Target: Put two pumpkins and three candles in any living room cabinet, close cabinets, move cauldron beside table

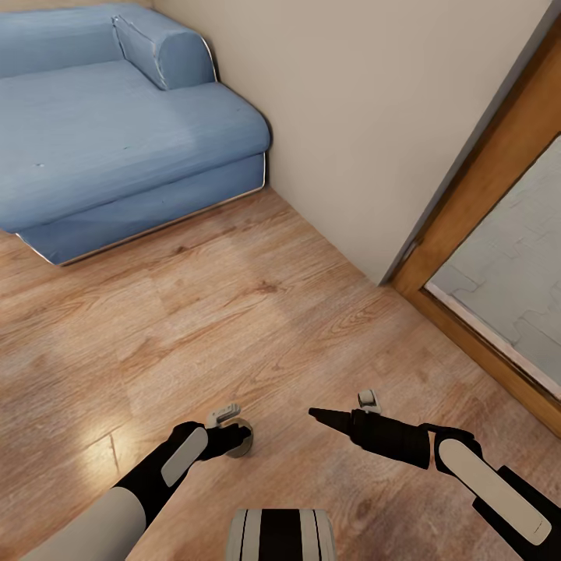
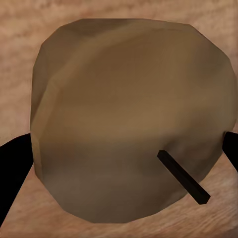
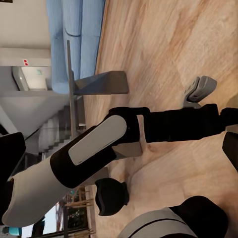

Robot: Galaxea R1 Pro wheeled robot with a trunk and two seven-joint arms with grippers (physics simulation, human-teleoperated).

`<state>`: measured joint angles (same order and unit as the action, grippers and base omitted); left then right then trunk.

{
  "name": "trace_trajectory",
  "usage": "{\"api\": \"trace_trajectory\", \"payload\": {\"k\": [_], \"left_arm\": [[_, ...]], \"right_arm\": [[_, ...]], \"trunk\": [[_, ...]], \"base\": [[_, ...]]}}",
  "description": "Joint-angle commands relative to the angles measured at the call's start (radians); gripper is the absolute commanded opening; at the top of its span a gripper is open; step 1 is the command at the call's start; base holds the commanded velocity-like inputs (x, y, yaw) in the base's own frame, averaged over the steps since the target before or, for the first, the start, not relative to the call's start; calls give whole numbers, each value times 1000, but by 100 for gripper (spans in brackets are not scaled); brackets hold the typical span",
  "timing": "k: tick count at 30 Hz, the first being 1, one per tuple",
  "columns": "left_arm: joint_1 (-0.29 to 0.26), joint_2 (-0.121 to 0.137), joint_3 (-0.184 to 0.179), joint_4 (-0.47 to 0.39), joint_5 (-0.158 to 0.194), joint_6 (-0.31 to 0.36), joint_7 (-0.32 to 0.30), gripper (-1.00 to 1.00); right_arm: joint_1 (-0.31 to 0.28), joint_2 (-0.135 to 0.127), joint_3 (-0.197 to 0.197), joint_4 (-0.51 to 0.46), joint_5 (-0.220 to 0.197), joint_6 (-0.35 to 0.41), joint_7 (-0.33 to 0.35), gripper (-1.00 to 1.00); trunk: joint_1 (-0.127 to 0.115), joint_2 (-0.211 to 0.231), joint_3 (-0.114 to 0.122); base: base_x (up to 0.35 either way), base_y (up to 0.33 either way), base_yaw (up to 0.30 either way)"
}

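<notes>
Broadly, a stretch of wooden floor [image 1: 234, 312] underfoot, with a blue sofa [image 1: 117, 140] up at 10 o'clock in the head view, a plain wall [image 1: 351, 117] at 1 o'clock and a wooden door frame [image 1: 483, 195] slanting down past 3 o'clock.

Closer in, at 7 o'clock, the left gripper [image 1: 234, 436] held low over the boards. Fingers [image 2: 10, 168] clenched on a candle [image 2: 129, 119], it seems: dark pads pressed against the stub's two opposite sides in the left wrist view, flat top and slanting wick facing the camera. In the head view, that same candle [image 1: 243, 444] peeking out just under the gripper, close above the floor.

At 5 o'clock, the right gripper [image 1: 315, 413] pointing toward 9 o'clock, fingers apart and empty judging by the right wrist view, where the left arm [image 3: 99, 144] crosses between them.

Risks, as judged from here:
- Losing the candle on the way. A short, smooth cylinder pinched only at its sides; a jolt of the base or a quick swing of the arm likely enough to let it slip and roll off across the boards, perhaps under the sofa.
- Scraping it on the floor. Carried this low, any dip of the trunk liable to knock it loose.
- Clipping the wall corner or door frame at 2 o'clock when turning toward a cabinet, with the right arm stretched forward.
- Fouling one arm with the other, given how near the two grippers sit.
</notes>
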<state>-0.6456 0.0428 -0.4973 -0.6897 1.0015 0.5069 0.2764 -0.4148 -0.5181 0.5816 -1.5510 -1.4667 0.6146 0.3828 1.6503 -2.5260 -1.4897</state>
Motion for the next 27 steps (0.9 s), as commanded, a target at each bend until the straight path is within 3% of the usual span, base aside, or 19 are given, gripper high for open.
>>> {"api": "trace_trajectory", "payload": {"k": [1,20,27], "left_arm": [[0,2,-4,18,-11,4,11,-100],[0,6,0,18,-11,4,12,-100],[0,8,0,18,-11,4,12,-100]], "right_arm": [[-1,-1,1,1,-4,2,1,100],[-1,1,1,4,0,-2,1,100],[-1,1,0,7,-2,-2,1,100]], "trunk": [[0,0,-1],[0,0,-1],[-3,1,26]], "base": [[0,0,0],[0,0,0],[0,0,0]]}}
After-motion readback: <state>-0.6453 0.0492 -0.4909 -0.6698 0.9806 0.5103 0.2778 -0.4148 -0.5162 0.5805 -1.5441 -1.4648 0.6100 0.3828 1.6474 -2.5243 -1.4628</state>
